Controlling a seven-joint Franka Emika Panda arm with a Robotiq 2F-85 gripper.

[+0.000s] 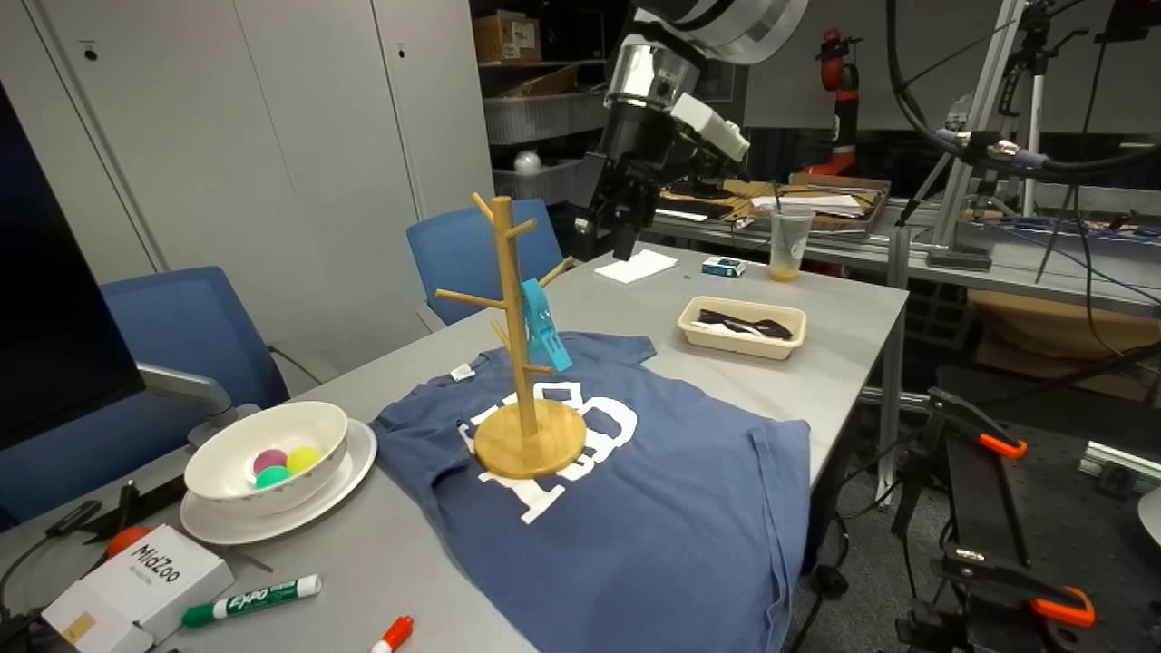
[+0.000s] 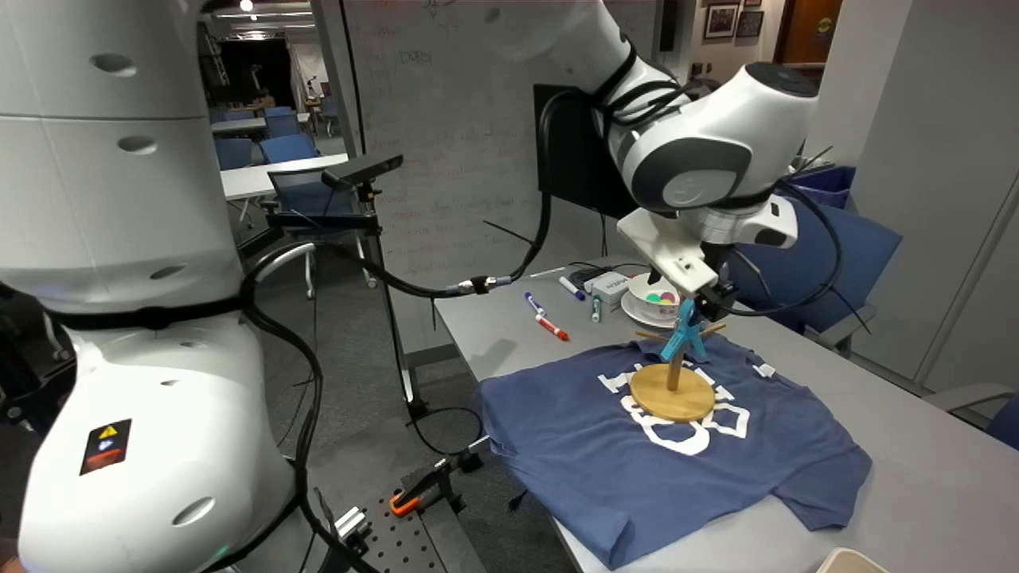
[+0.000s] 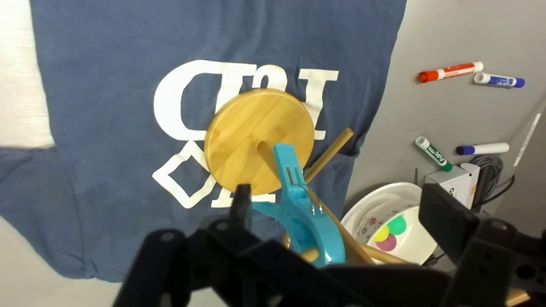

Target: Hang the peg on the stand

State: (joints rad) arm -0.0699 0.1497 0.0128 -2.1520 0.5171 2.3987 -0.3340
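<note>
In an exterior view, the stand (image 2: 673, 394) is upright on a blue shirt (image 2: 613, 461) with white letters. The peg (image 2: 682, 334) sits up among the stand's branches, prongs down. Just above the stand's top is the gripper (image 2: 711, 301), its fingertips hard to make out. Behind the stand are a bowl (image 2: 641, 286) on a plate (image 2: 636, 316) and a white box (image 2: 609, 288); four markers (image 2: 552, 328) lie on the table (image 2: 915, 501), behind the stand and to its left. A blue chair (image 2: 828, 255) is behind the stand, to its right. The robot's base (image 2: 159, 446) is well left of the stand.
</note>
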